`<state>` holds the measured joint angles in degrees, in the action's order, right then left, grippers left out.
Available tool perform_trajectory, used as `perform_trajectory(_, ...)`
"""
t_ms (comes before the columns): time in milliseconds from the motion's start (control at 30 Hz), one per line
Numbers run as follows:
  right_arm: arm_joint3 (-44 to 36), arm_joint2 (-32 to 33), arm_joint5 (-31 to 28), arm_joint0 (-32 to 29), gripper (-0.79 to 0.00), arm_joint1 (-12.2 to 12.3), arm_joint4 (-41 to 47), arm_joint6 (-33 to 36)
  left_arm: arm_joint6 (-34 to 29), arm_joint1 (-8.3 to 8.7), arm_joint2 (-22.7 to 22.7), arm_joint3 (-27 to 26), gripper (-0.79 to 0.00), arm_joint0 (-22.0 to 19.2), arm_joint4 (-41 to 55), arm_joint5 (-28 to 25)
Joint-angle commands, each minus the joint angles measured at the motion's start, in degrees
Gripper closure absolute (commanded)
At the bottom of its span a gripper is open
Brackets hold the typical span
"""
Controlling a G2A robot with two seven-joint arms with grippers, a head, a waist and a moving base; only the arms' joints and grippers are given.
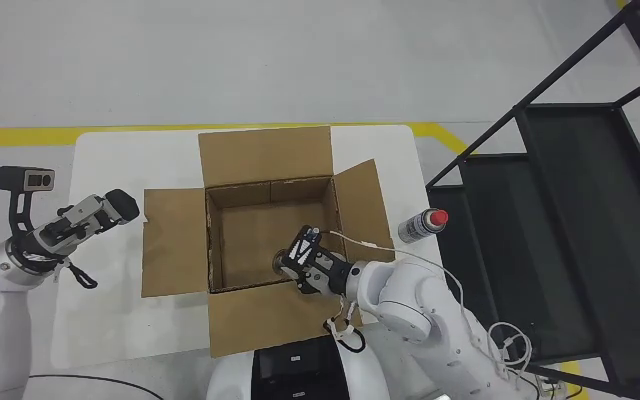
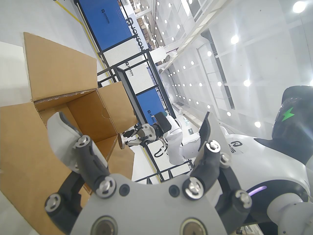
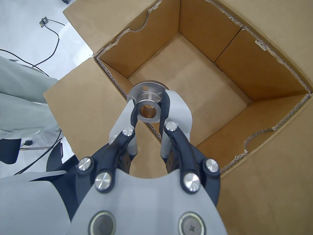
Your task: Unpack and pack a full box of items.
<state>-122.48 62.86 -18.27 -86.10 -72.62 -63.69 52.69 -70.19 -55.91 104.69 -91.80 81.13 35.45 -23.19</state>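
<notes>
A shiny metal ring (image 3: 147,99) with a wide flat rim is squeezed between the two fingers (image 3: 167,102) of the right claw (image 3: 149,105). The fingers are pressed tight on the ring's round neck, one on each side. The flat rim is pointed away from the claw. The ring is held up in the air and is touched only by the claw.

A big brown box (image 3: 203,25) is seen right under the right claw, with its four flaps folded outward. The ring is held over the box's opening, close to the wall nearest the claw's own arm. The brown floor of the box can be seen lower down, past the ring.

The left claw (image 2: 132,123) is held well apart from the right claw, out past the box flap on the far side from it. Its fingers (image 2: 60,128) are spread wide, and only air is seen between them.

A can (image 1: 421,226) with a red cap is seen on the white table (image 1: 110,300). It is found near the right claw's arm, just past the box flap on that side.
</notes>
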Motion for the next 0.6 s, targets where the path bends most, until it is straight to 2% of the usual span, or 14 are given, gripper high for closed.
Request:
perform_trajectory(0,0.0,0.0,0.0,0.0,0.0,0.0,0.0,0.0,0.0,0.0,0.0,0.0,-0.785,0.0,-0.01,0.0)
perform_trajectory(100,-0.27,0.65,-0.12,-0.21,0.0,0.12,1.3,-1.34,0.0,0.0,0.0,0.0,-0.785,0.0,-0.01,0.0)
perform_trajectory(200,-1.37,4.21,-2.07,-1.36,0.0,0.72,5.95,0.13,0.0,0.0,0.0,0.0,-0.785,0.0,-0.01,0.0)
perform_trajectory(400,-4.44,16.17,-10.07,-7.36,0.0,2.81,18.23,6.61,0.0,0.0,0.0,0.0,-0.785,0.0,-0.01,0.0)
perform_trajectory(567,-3.54,25.18,-14.82,-12.49,0.0,4.22,27.3,8.56,0.0,0.0,0.0,0.0,-0.785,0.0,-0.01,0.0)
